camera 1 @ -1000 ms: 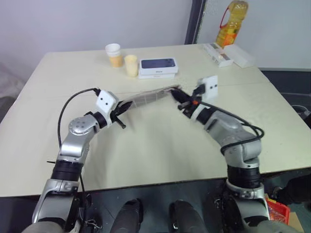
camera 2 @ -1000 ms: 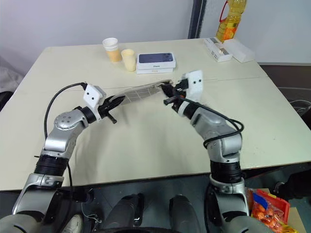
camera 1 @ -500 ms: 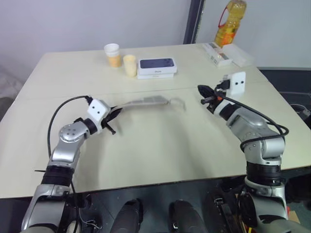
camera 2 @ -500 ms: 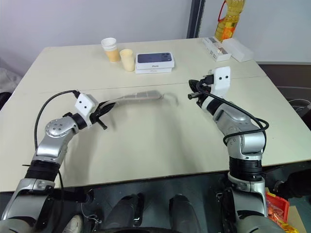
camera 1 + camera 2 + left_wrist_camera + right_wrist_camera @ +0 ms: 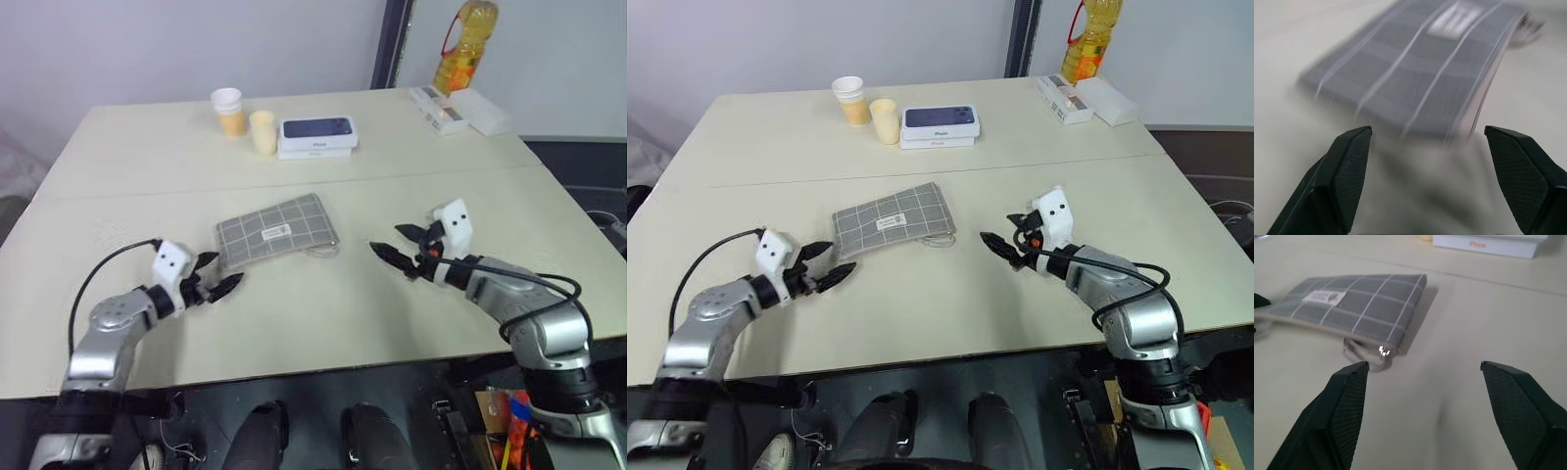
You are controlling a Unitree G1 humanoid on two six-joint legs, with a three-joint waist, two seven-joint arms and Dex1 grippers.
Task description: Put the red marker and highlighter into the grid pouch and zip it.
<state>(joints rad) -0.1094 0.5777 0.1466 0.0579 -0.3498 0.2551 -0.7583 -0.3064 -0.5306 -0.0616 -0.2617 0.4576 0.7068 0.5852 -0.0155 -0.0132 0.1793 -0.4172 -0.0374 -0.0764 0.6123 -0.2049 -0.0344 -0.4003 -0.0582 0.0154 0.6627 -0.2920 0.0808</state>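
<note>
The grid pouch [image 5: 277, 229] lies flat between the spread left tool [image 5: 217, 283] and spread right tool [image 5: 399, 247], touching neither.

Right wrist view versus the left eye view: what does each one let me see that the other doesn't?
The right wrist view alone gives a close look at the zipper pull lying by the grid pouch's edge. The left eye view alone takes in the left gripper and right gripper, both open and clear of the pouch, plus two paper cups and an oil bottle. Both show the grid pouch flat on the table and the phone box.
</note>
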